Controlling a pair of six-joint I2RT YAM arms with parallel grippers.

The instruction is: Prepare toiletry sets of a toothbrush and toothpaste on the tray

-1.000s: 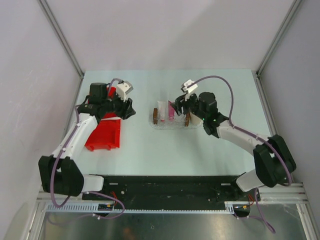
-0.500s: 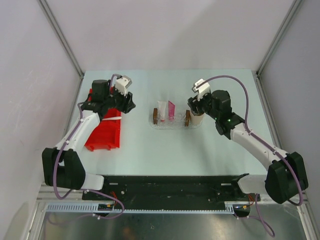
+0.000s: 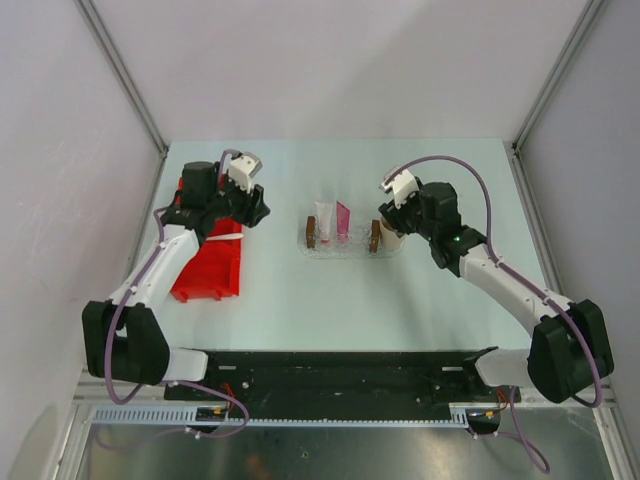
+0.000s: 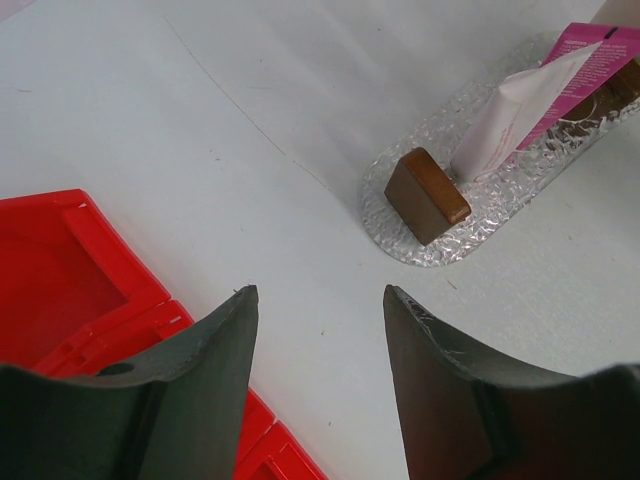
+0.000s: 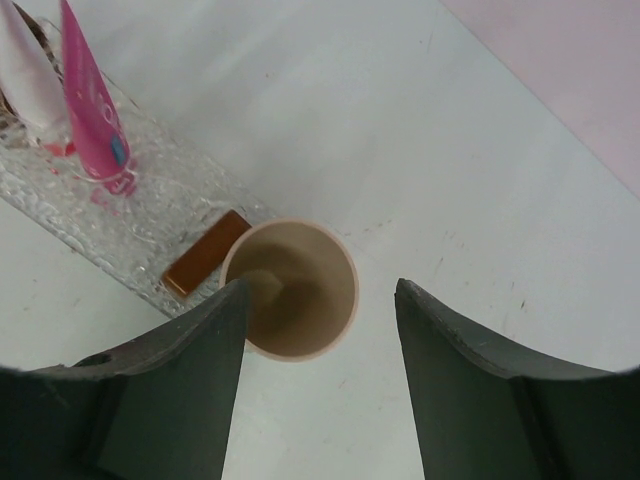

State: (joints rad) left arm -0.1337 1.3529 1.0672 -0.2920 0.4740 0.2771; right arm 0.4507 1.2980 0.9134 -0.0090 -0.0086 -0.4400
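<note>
The clear tray [image 3: 345, 247] with a brown block at each end lies mid-table. A white toothpaste tube [image 3: 323, 218] and a magenta-pink one [image 3: 343, 218] lean side by side in it. In the left wrist view the tray [image 4: 520, 190], white tube [image 4: 505, 125] and pink tube [image 4: 590, 60] sit ahead to the right. My left gripper [image 4: 320, 295] hangs open and empty by the red bin's edge. My right gripper [image 5: 320, 287] is open above the tan cup [image 5: 295, 290], right of the tray [image 5: 150, 230]. No toothbrush is in view.
A red divided bin [image 3: 210, 262] lies at the left under my left arm [image 3: 160, 260]. The tan paper cup [image 3: 393, 241] stands against the tray's right end, touching the brown block [image 5: 205, 252]. Frame posts and walls close in the table's back and sides.
My right gripper has pulled back from the pink tube to the right and now hangs over the cup. My left gripper has stayed at about the same spot, by the red bin.
</note>
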